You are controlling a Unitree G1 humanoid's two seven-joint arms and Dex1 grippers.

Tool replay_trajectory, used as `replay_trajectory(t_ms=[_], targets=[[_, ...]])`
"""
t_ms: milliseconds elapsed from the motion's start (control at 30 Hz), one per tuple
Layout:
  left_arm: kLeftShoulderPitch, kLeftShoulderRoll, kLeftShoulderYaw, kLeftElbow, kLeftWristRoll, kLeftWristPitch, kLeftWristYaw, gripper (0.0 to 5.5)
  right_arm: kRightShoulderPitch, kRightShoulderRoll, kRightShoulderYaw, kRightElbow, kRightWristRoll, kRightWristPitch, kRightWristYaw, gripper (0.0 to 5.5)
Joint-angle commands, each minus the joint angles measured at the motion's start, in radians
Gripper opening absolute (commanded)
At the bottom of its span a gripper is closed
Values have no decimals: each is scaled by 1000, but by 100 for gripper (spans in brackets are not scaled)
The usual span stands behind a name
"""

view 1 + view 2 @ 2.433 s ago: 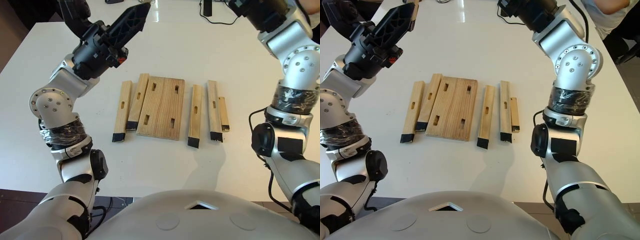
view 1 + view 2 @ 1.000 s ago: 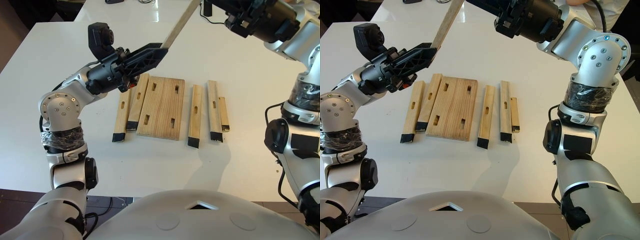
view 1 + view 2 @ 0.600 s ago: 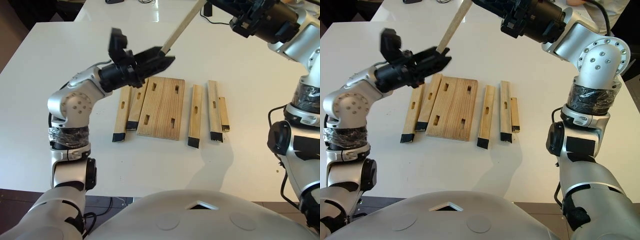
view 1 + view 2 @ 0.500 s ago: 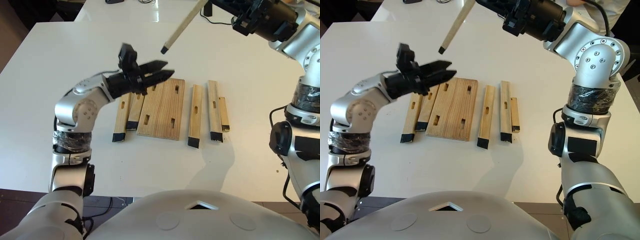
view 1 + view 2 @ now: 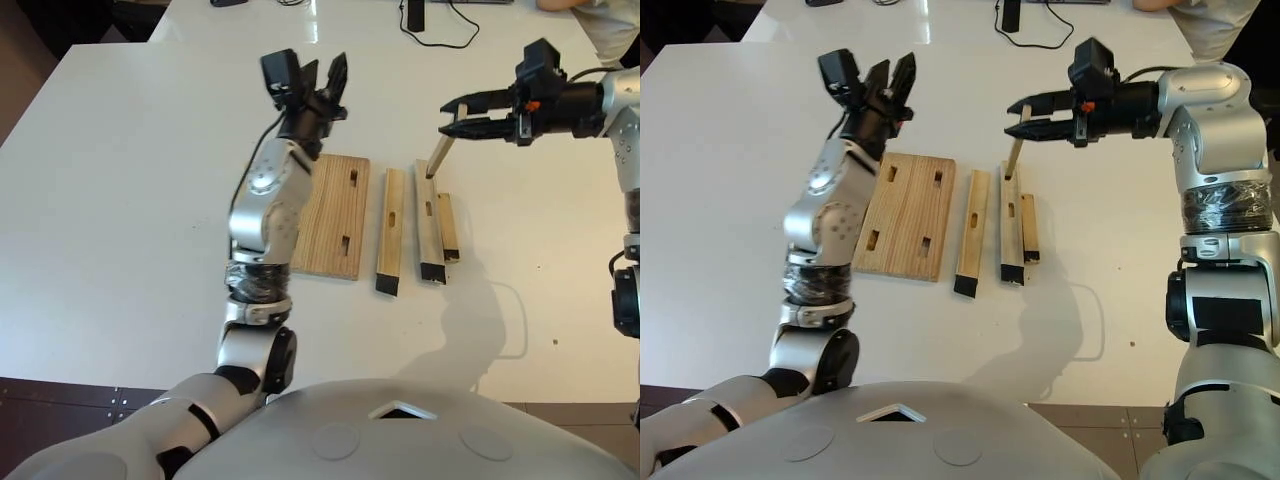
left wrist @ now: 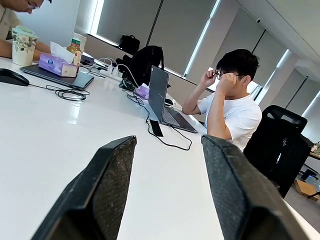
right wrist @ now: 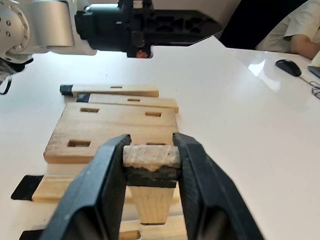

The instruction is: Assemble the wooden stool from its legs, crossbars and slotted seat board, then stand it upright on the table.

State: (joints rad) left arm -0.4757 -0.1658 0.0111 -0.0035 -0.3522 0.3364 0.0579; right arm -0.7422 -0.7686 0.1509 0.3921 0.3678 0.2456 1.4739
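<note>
Handover done: the left gripper has let go and swung up, fingers spread; the right gripper pinches the pale, dark-tipped wooden bar at centre right, above the slotted legs (rectangular slotted seat board untouched beside them). Assembly barely begun.

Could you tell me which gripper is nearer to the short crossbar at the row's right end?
Right. The right gripper, holding a wooden piece, hangs just beyond the short crossbar; the left gripper is across the seat board.
</note>
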Motion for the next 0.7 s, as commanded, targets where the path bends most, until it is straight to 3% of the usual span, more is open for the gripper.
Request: replay_trajectory(t_ms=[33,467,700], targets=[[-26,-3,16,91,60,-34,40,242,61,3,3,62,-50,-91,35,133],[-32,-16,9,141,107,-74,27,242,146,53,-17,27,-45,-135,56,133],[-47,-18,20,157,108,-83,29,242,131,70,7,166,-97,-189,82,133]])
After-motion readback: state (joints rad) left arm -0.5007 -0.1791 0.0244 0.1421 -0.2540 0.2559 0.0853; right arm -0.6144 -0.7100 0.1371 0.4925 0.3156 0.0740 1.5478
